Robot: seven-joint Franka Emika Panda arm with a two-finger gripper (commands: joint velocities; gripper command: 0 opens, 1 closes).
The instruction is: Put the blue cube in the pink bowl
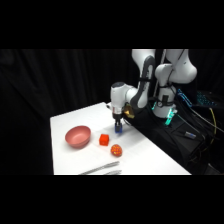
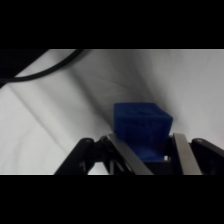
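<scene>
White table [image 1: 150, 160] under the gripper [image 1: 118, 128]; its fingers [image 2: 182, 155] clamp the blue cube [image 2: 141, 127]; red cube [image 1: 104, 139] just beside it; pink bowl [image 1: 78, 136] farther off.

Black curtains [image 1: 60, 80] are hanging behind the white table [image 1: 150, 160] — everything around is lying in darkness. Cables [image 1: 207, 117] are trailing at the right.

The claw [image 1: 119, 127] hides only the top of the blue cube [image 1: 119, 130] in the side view.
</scene>
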